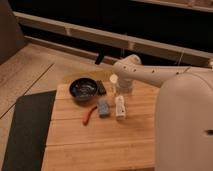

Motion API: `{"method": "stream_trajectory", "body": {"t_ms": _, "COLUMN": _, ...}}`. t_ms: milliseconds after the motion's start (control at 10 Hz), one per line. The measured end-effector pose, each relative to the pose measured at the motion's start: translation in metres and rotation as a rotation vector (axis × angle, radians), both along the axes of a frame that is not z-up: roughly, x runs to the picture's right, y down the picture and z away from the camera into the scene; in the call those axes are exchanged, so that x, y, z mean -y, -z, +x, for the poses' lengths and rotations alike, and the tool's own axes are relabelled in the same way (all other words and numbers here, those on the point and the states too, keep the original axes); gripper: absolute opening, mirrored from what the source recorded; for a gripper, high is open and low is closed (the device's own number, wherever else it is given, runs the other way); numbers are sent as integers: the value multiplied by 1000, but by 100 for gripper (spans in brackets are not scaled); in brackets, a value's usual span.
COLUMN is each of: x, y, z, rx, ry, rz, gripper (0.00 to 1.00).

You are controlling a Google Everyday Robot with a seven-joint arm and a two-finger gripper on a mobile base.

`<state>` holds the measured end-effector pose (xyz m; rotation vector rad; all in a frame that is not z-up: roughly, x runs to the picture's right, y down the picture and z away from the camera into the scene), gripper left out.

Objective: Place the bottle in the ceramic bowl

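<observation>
Camera view: a black mat (27, 130) lies to the left of the wooden table. A red tool (90, 115) lies just beside a blue block (103, 107). To the right of the block lies the white bottle (120, 106). The gripper (122, 88) hangs just beyond the bottle; its grip cannot be told. Farther back left sits the dark bowl (83, 88), a small flat dark object (101, 88) beside it.

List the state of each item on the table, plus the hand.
bottle: lying on its side on the wooden table, outside the bowl
ceramic bowl: upright, bottle not in it
blue block: lying flat beside the bottle
red-handled tool: lying flat
small dark object: flat beside the bowl
hand: low over the table, just beyond the bottle's far end
</observation>
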<state>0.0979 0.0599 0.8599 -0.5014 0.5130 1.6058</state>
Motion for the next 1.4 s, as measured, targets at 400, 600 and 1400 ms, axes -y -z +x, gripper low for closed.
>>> {"method": "stream_trajectory", "body": {"t_ms": 400, "x": -15, "y": -18, "z": -1, "rx": 16, "ry": -14, "rz": -45, "gripper": 65}}
{"method": "stream_trajectory", "body": {"t_ms": 600, "x": -14, "y": -18, "z": -1, "rx": 16, "ry": -14, "rz": -44, "gripper": 65}}
{"method": "stream_trajectory", "body": {"t_ms": 1400, "x": 4, "y": -15, "z": 5, "rx": 31, "ry": -13, "rz": 57, "gripper": 65}}
